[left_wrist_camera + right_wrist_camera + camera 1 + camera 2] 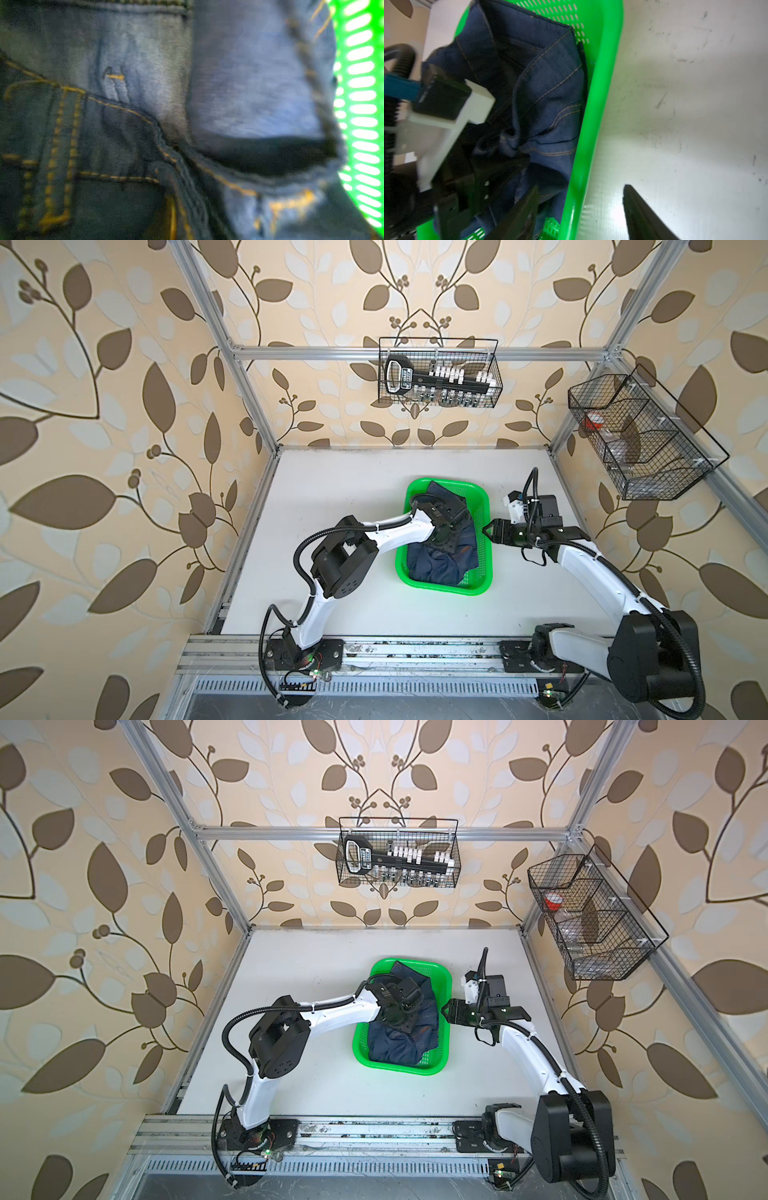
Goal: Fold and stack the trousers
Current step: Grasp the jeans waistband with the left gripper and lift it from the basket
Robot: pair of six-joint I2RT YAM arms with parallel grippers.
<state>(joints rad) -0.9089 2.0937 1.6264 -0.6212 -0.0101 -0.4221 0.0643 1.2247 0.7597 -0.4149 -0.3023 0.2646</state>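
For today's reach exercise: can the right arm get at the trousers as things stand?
Probably yes: the right gripper straddles the basket rim beside the trousers; the left arm covers only their middle.

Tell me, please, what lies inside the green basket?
The trousers lie crumpled in the green basket, and the left gripper is down on them. Some of the basket's perforated floor shows at the edges. Anything under the denim is covered and cannot be seen.
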